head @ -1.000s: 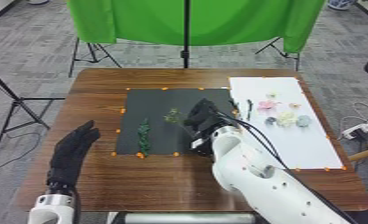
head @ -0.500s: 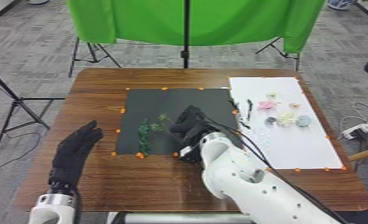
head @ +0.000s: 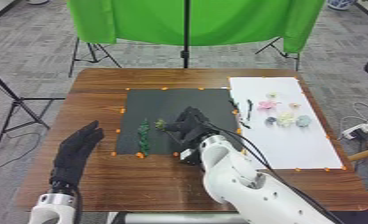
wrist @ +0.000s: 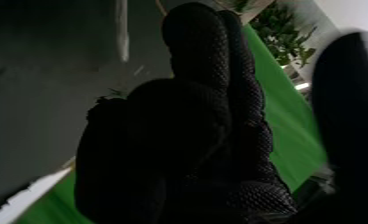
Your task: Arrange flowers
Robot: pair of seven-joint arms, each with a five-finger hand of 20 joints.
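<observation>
A light green sprig (head: 161,124) shows beside the right hand (head: 193,125), over the middle-left part of a dark sheet (head: 158,100). Its leafy head points toward the robot's left; its long axis runs crosswise in the head view, with the stem end slanting slightly nearer the robot, into the black glove. The right hand is partly closed, some fingers bent and others straight, and has hold of the sprig by its stem. The left hand (head: 72,156) is open and holds nothing, with straight fingers, beside the dark sheet.

The sprig has a small, bushy, yellowish-green head on a thin stem. To its left, a longer, darker leafy stem (head: 144,136) lies on the sheet, its long axis running away from the robot. On the white sheet (head: 291,150), pink, cream and grey-blue flowers (head: 287,119) sit in a loose cluster.

The glove hides the lower stem and the exact grip. The sprig's small leaves blur together. In the right wrist view, green leaves (wrist: 283,32) appear beyond the glove; whether they belong to the sprig is unclear.
</observation>
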